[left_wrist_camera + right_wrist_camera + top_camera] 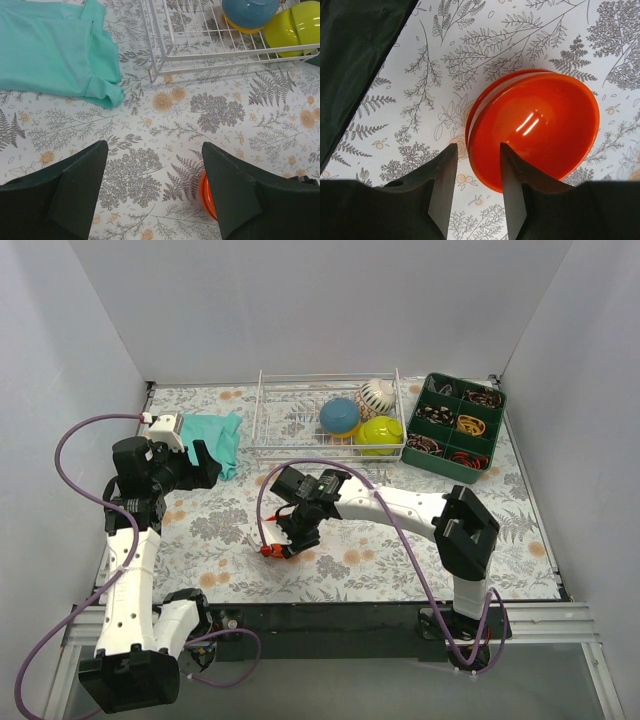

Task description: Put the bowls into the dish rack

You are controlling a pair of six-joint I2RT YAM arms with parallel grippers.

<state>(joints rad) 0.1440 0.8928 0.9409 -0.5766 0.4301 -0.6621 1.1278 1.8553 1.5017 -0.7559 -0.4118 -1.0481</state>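
**Floral table (400,550), red bowls (272,551) between the right fingers**

White walls box in the patterned tabletop. The rack (290,420) stands at its far side, with a green tray (455,420) of small items just to its right and a teal cloth (215,435) lying to its left.

Several bowls are in the right half of the rack. A blue bowl (340,415) sits dome-up with a sliver of orange-yellow (235,26) showing under it. A lime bowl (379,434) is just beside it, and a pale patterned bowl (377,393) sits behind them.

Two stacked red bowls are out on the table, well in front of the rack. The right gripper (285,545) reaches down to them, with its fingers (442,190) set astride the near rim, one outside the wall and one over the glossy inside. The gap between them is narrow. A thin strip of tabletop shows between the outer finger and the rim, so I cannot tell whether either bowl is actually pinched.

The left gripper (205,465) hangs above the table near the cloth (its own camera catches the red bowls peeking past one finger). Its jaws are spread wide and hold nothing.
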